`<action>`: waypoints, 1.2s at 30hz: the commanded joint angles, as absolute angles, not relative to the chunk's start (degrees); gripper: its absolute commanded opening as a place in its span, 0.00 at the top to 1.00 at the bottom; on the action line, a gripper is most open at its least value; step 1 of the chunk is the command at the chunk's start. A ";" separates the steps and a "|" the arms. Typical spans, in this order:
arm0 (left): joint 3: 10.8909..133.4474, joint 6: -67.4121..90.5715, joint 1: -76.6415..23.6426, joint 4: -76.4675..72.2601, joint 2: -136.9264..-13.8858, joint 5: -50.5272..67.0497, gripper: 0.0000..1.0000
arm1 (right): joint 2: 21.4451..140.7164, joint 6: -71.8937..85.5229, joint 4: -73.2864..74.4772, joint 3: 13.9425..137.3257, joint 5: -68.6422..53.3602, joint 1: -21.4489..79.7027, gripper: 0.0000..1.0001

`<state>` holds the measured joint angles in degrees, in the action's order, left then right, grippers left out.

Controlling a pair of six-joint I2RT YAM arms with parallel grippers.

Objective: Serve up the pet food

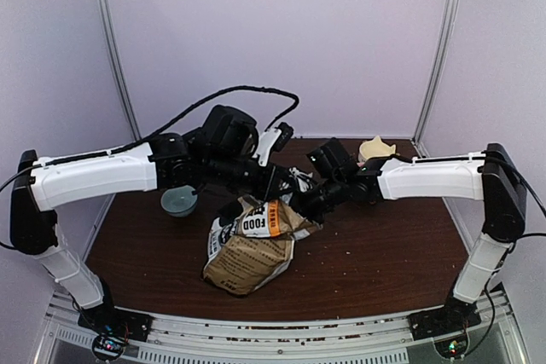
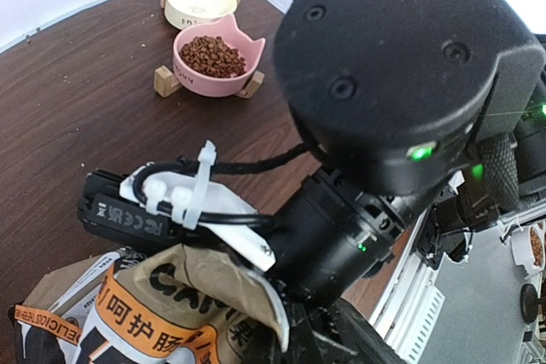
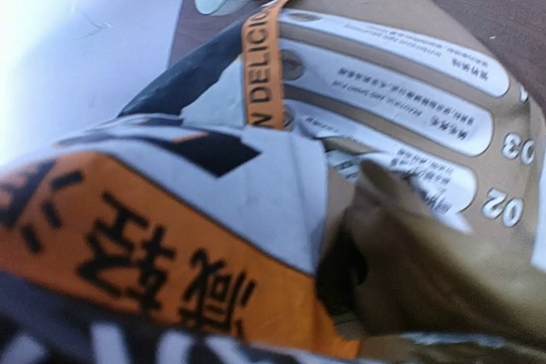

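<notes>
Top external: kraft bag (image 1: 249, 251) slumps mid-counter (image 1: 375, 253), left pincer (image 1: 275, 183) & right pincer (image 1: 304, 205) at its crumpled mouth. How far open, can't tell; prob. pinching paper. Soft, floppy, bottom-heavy: hold top edge + low corner. Some pet food (image 2: 213, 55) lies in pink bowl (image 2: 217, 85).

Overhead view; wrists close on bag (image 1: 249, 253)

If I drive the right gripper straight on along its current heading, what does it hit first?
The brown bag. The right gripper points left at its crumpled top, and printed paper fills the right wrist view, so it looks very close; contact cannot be confirmed.
</notes>
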<state>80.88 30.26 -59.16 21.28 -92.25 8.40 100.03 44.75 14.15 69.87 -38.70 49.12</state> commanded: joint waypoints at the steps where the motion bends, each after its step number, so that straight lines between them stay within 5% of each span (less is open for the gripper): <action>1: 81.61 28.83 -60.65 12.20 -87.84 10.20 1.00 | 94.17 51.53 4.41 66.83 -48.84 49.52 1.00; 15: 77.24 29.86 -60.64 16.09 -78.69 2.59 1.00 | 79.94 70.12 -15.00 52.44 -49.33 44.19 1.00; 36: 76.87 29.45 -60.39 18.54 -75.20 -1.53 1.00 | 64.84 82.09 -24.23 39.29 -47.57 37.02 1.00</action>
<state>76.36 30.15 -60.47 26.20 -78.30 -0.45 67.40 79.72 -18.70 39.92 -48.12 37.85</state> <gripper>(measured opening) 0.008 0.071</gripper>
